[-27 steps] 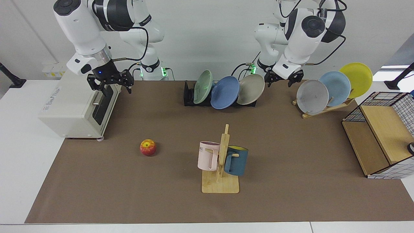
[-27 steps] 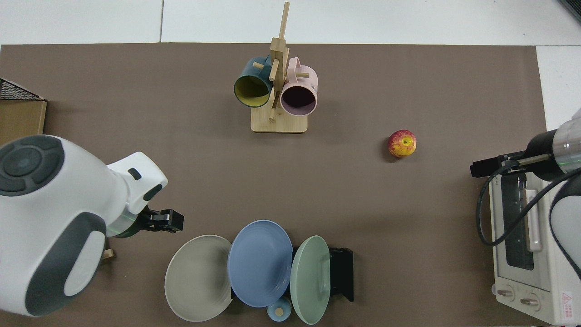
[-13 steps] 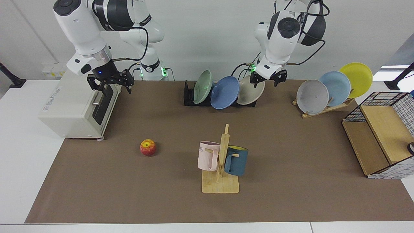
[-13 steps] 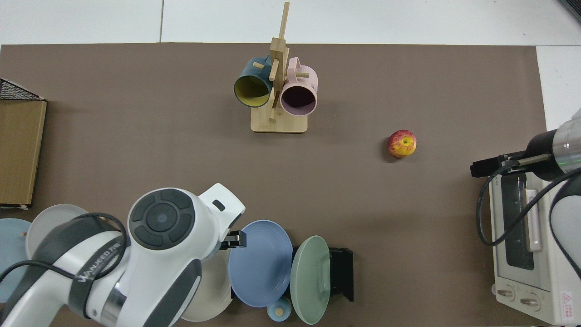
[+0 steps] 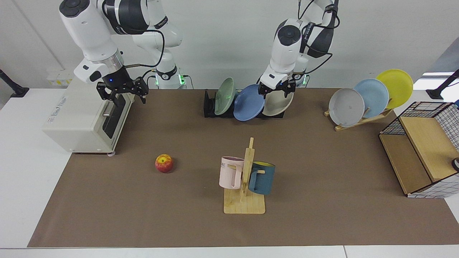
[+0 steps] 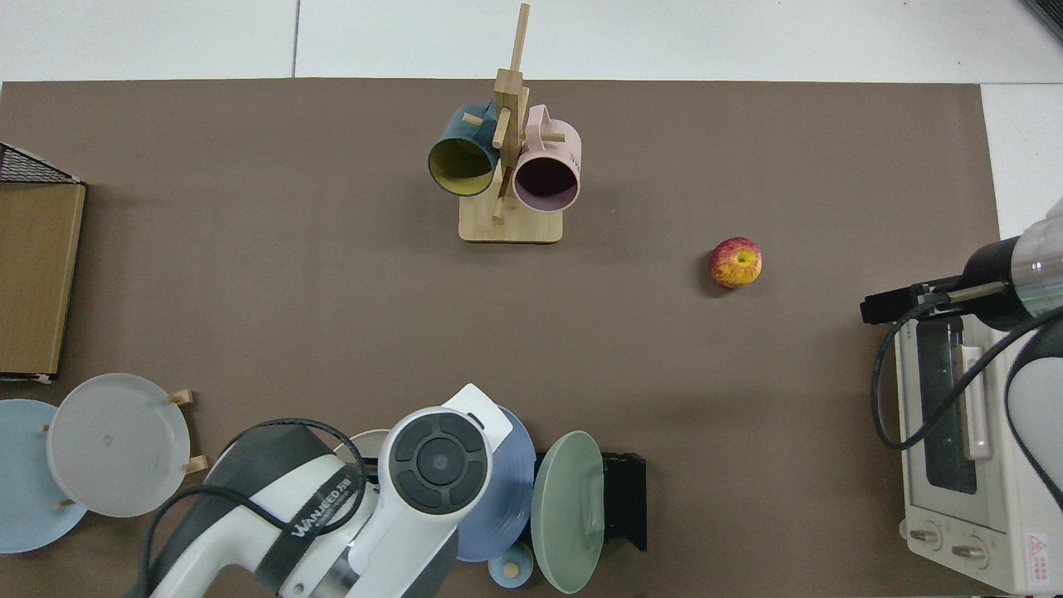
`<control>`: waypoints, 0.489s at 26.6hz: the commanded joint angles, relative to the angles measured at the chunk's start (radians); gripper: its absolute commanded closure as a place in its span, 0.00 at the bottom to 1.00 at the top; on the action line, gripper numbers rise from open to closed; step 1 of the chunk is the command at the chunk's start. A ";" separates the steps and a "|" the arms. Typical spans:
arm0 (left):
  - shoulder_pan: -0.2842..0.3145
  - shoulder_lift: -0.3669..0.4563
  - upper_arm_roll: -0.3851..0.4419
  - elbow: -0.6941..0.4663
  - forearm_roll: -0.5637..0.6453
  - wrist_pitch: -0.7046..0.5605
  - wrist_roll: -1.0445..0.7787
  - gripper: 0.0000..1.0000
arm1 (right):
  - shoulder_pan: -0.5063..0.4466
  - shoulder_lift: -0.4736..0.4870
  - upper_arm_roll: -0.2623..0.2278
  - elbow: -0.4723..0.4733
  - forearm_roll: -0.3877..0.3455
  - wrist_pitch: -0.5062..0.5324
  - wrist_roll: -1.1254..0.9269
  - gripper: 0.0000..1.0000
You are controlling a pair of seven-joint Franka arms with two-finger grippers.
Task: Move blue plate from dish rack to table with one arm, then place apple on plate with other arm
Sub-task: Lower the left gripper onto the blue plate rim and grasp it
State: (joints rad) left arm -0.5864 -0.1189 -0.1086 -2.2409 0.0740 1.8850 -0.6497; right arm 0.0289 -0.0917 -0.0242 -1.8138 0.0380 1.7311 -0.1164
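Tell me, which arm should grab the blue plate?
The left arm. Its gripper hangs right at the blue plate's top edge in the rack. The right gripper waits far away by the toaster oven, closer to the apple.

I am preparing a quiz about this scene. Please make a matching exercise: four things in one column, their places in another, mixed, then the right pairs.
Things:
1. blue plate
2. apple
3. left gripper
4. right gripper

Places:
A. lying on the table, apart from everything
B. beside the toaster oven
C. standing in the dish rack
D. at the blue plate's upper edge

Pairs: 1-C, 2-A, 3-D, 4-B
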 commanded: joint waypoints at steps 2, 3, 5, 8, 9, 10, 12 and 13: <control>-0.012 0.004 -0.006 0.001 0.116 -0.039 -0.022 0.84 | -0.017 0.006 0.012 0.010 0.000 0.005 0.020 0.00; -0.012 0.004 -0.006 0.006 0.125 -0.056 -0.022 0.90 | -0.017 0.006 0.012 0.010 0.000 0.005 0.020 0.00; -0.012 0.005 -0.013 0.018 0.154 -0.085 -0.024 1.00 | -0.017 0.006 0.012 0.010 0.000 0.005 0.020 0.00; -0.012 0.008 -0.014 0.029 0.165 -0.104 -0.030 1.00 | -0.017 0.006 0.012 0.010 0.000 0.005 0.020 0.00; -0.012 0.010 -0.014 0.033 0.165 -0.107 -0.031 1.00 | -0.017 0.006 0.012 0.010 0.000 0.005 0.020 0.00; -0.012 0.012 -0.014 0.036 0.165 -0.115 -0.031 1.00 | -0.017 0.006 0.012 0.010 0.000 0.005 0.020 0.00; -0.010 0.013 -0.014 0.047 0.165 -0.127 -0.033 1.00 | -0.017 0.006 0.012 0.010 0.000 0.005 0.020 0.00; -0.010 0.016 -0.014 0.055 0.165 -0.133 -0.033 1.00 | -0.017 0.006 0.012 0.010 0.000 0.005 0.020 0.00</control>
State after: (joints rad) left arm -0.5887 -0.1075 -0.1270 -2.2047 0.2121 1.8049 -0.6617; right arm 0.0289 -0.0917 -0.0242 -1.8137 0.0380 1.7311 -0.1164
